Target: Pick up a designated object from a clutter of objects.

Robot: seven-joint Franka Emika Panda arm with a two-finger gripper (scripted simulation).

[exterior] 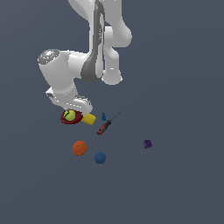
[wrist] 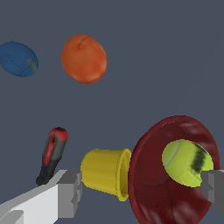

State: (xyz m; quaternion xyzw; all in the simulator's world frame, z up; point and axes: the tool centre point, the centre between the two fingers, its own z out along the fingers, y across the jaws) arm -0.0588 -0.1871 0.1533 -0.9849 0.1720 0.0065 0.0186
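Observation:
The designated object, a yellow-green ball [exterior: 69, 115] with dark seam lines, lies inside the dark red bowl [exterior: 76, 120] at the exterior view's left. In the wrist view the ball [wrist: 186, 162] rests against the bowl's inner wall [wrist: 148, 175]. My gripper [exterior: 72, 110] hangs just above the bowl, open, with its fingers wide apart. One fingertip [wrist: 70, 192] is beside the yellow cylinder [wrist: 103, 171], the other [wrist: 214, 188] is close to the ball. Nothing is held in the gripper [wrist: 142, 192].
The yellow cylinder [exterior: 89, 119] lies on its side touching the bowl. A red-and-black screwdriver [exterior: 106, 125], a tiny blue piece [exterior: 103, 116], an orange ball [exterior: 79, 148], a blue ball [exterior: 100, 157] and a purple piece [exterior: 147, 144] are scattered nearby.

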